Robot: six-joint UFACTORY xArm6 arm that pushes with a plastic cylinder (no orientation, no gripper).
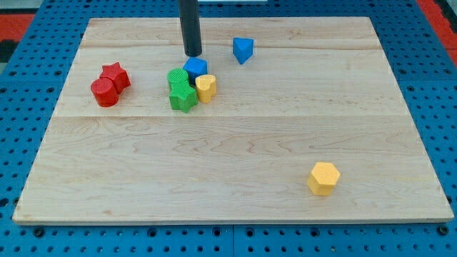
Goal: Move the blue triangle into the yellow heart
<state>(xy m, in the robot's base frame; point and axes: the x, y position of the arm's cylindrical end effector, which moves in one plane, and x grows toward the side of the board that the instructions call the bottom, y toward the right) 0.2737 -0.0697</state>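
The blue triangle-shaped block lies near the top of the light wooden desk, to the view's right of my tip and apart from it. The small yellow heart-shaped block is lower and to the left of the triangle, near it but not touching. Its left side is against a green block, and a second blue block, whose shape I cannot tell, sits just above it.

My arm has no hand, only the dark rod, so nothing is held or opened. My tip stands just above the second blue block.

I judge that the tip should go around to the upper right side of the triangle. It can then push slowly down and left, keeping the line of push through the triangle's middle so it does not slip aside.
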